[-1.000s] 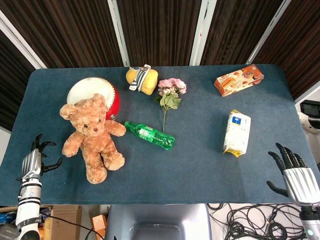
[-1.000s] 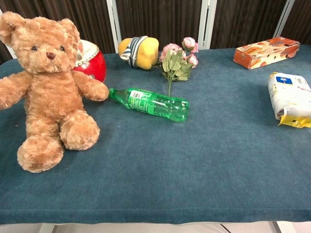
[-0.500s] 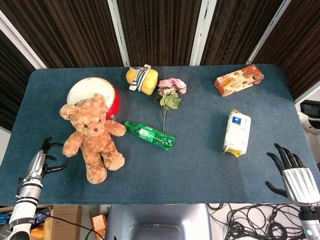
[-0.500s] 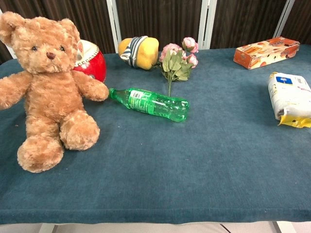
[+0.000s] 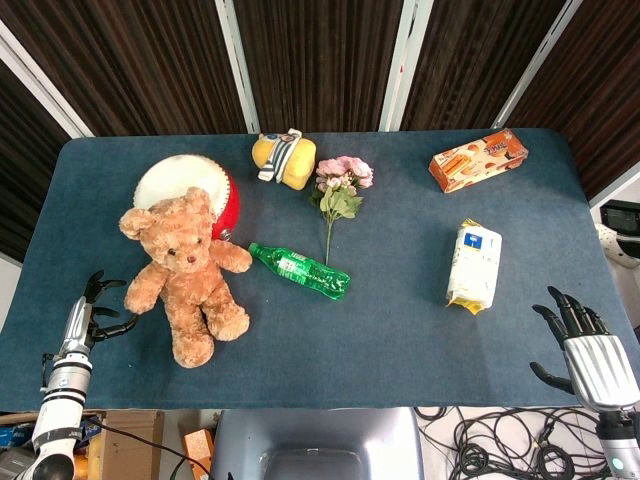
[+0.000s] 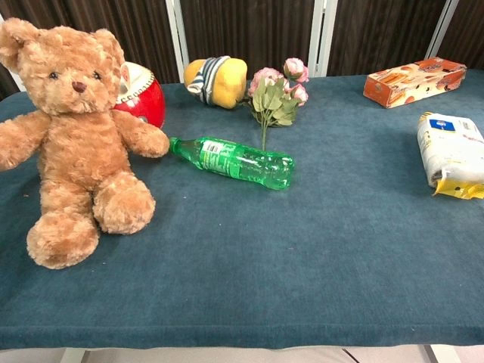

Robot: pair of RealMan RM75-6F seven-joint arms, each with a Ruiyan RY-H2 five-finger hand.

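Observation:
In the head view my left hand [image 5: 90, 315] hovers at the table's front left edge, fingers spread and empty, close to the brown teddy bear [image 5: 183, 272] and its outstretched arm. My right hand [image 5: 585, 345] hangs off the front right corner, fingers apart, holding nothing; the white and yellow packet [image 5: 473, 265] is the nearest thing to it. Neither hand shows in the chest view, where the teddy bear [image 6: 74, 136] sits at the left and the packet [image 6: 451, 154] lies at the right.
A green plastic bottle [image 5: 300, 270] lies mid-table beside a pink flower sprig [image 5: 338, 195]. Behind the bear stands a red and white drum [image 5: 188, 185]. A yellow striped plush toy [image 5: 283, 158] and an orange box [image 5: 478, 159] sit near the far edge. Cables lie on the floor at the right.
My left hand has crept slightly right at the table's left edge, nearer the bear's arm. The right hand has barely shifted. Nothing on the table has moved.

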